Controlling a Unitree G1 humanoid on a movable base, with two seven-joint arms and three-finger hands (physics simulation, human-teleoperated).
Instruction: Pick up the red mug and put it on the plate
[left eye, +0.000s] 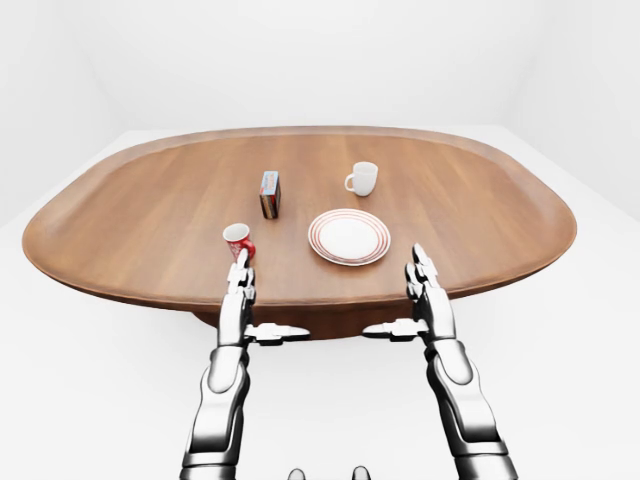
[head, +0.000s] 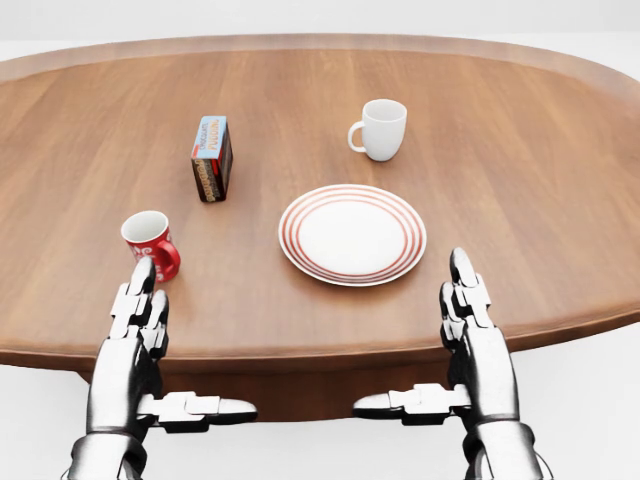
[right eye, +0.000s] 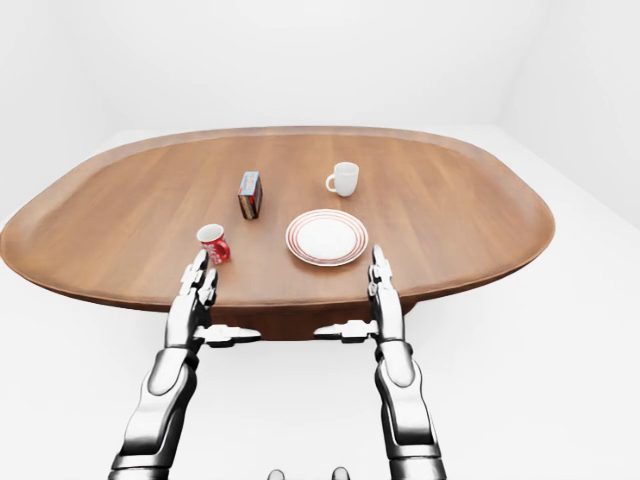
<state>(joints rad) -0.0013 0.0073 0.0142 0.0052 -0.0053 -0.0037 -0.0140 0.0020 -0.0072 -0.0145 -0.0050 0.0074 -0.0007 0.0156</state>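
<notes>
The red mug (head: 150, 241) stands upright on the wooden table (head: 520, 180), left of the plate (head: 352, 233), a white dish with red rings. My left hand (head: 160, 350) is open, fingers straight, just below the mug in the head view; its fingertips overlap the mug's base, and contact is unclear. My right hand (head: 455, 345) is open too, at the table's near edge, below and right of the plate. Neither hand holds anything.
A white mug (head: 381, 128) stands above the plate in the head view. A small blue and red box (head: 211, 158) stands upright above the red mug. The oval table's near edge runs just under both hands. White floor and walls surround it.
</notes>
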